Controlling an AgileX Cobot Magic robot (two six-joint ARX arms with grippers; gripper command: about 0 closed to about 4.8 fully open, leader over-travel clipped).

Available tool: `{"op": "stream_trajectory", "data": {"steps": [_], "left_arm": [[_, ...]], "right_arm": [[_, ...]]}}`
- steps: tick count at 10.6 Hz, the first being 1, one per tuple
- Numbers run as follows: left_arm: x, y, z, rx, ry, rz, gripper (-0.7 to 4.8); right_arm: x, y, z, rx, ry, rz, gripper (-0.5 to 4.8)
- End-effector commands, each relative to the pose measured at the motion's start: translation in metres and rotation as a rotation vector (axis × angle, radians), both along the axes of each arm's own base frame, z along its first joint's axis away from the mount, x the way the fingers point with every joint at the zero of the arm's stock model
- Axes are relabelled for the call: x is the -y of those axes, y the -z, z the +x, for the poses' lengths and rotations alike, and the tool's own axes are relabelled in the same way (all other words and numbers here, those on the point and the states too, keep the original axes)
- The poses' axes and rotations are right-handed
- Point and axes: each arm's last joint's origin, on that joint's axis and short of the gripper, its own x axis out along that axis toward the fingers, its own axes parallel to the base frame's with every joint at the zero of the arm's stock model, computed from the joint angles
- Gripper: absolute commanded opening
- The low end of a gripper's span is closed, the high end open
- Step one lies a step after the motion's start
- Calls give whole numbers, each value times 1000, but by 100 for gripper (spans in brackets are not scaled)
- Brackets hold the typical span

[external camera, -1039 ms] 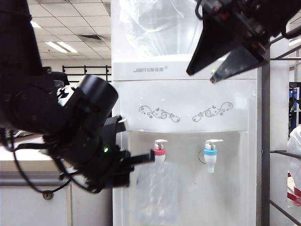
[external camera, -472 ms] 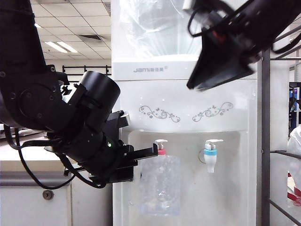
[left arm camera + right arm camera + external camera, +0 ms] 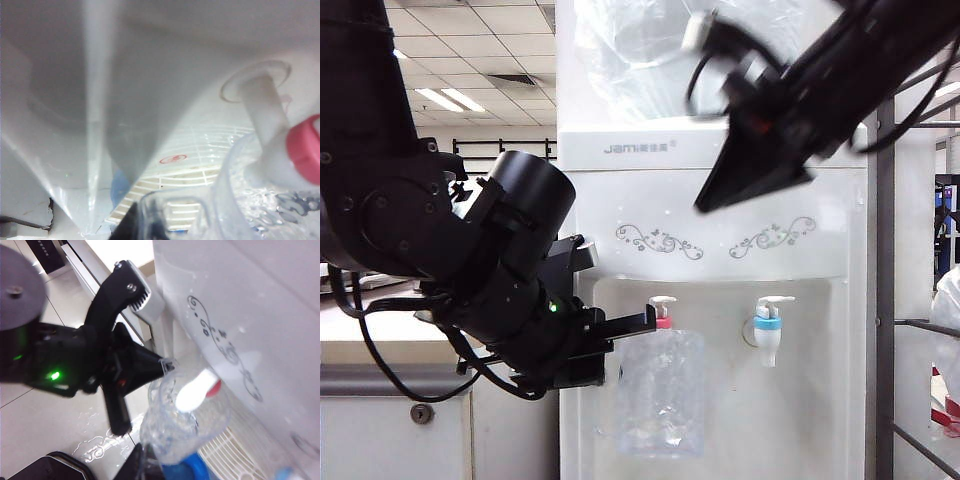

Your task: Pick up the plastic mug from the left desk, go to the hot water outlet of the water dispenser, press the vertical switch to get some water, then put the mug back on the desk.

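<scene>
Exterior view showed the left gripper [image 3: 645, 322] clamped on the plastic mug [image 3: 660, 392], which hung under the hot water outlet [image 3: 661, 322] of the water dispenser [image 3: 720, 240]. Its vertical switch [image 3: 662, 300] sat just above the red collar. The right gripper [image 3: 705, 205], jaws pressed together and holding nothing, hung high before the dispenser's scrollwork. Behind the left arm stood the left desk [image 3: 370, 352], under an office ceiling [image 3: 470, 60] of panel lights.

Tiled ceiling [image 3: 480, 40], fluorescent light panels [image 3: 450, 100], glossy floor tiles [image 3: 45, 415]
</scene>
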Motion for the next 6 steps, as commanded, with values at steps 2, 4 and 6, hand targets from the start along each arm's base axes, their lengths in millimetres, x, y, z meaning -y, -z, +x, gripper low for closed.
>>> {"op": "stream_trajectory", "data": {"steps": [2, 4, 6], "left_arm": [[3, -6, 2, 37, 5, -35, -7], [2, -6, 2, 37, 4, -35, -7], [2, -6, 2, 39, 6, -33, -7]], "right_arm": [[-12, 20, 13, -12, -16, 7, -1], [-18, 34, 22, -13, -17, 6, -2], [-21, 38, 27, 9, -17, 18, -2]]}}
